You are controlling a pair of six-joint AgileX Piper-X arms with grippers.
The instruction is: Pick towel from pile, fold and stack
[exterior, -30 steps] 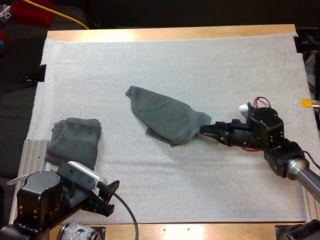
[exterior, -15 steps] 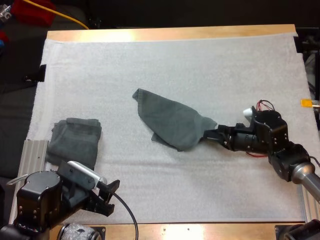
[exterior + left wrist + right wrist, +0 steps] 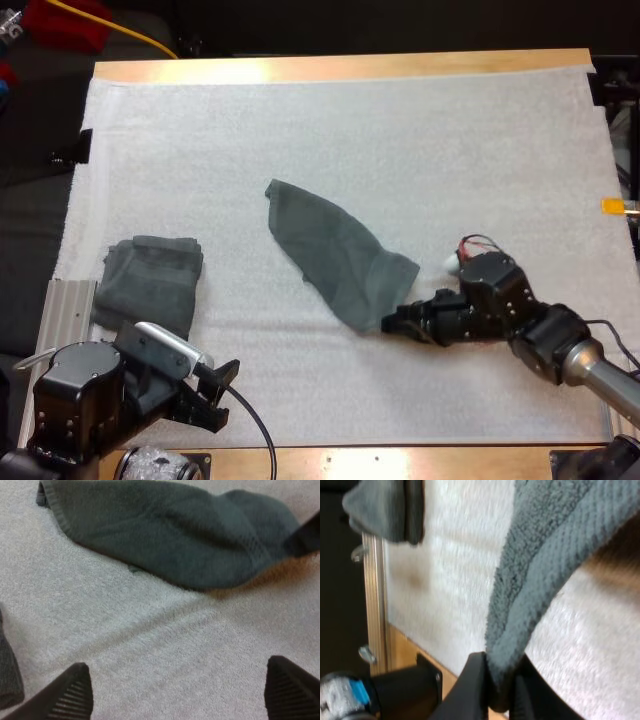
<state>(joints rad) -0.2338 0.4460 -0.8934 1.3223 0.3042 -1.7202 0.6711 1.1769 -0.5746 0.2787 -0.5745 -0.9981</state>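
Note:
A dark grey-green towel (image 3: 335,250) lies stretched out at the mat's middle, running from its far left corner down to my right gripper (image 3: 392,322). That gripper is shut on the towel's near right corner; in the right wrist view its fingers (image 3: 475,690) pinch the towel's hem (image 3: 540,580) from both sides. A folded towel stack (image 3: 150,280) rests at the mat's left. My left gripper (image 3: 215,395) hovers high at the near left, open, its fingers (image 3: 70,695) wide apart over bare mat, short of the towel (image 3: 170,535).
A metal rail (image 3: 65,310) runs along the mat's left edge beside the stack. The wooden table edge (image 3: 340,68) borders the far side. The white mat (image 3: 400,140) is bare beyond the towel.
My right gripper has moved toward the near edge and leftward, pulling the towel's corner with it. The towel is drawn out longer and flatter. My left arm has not moved.

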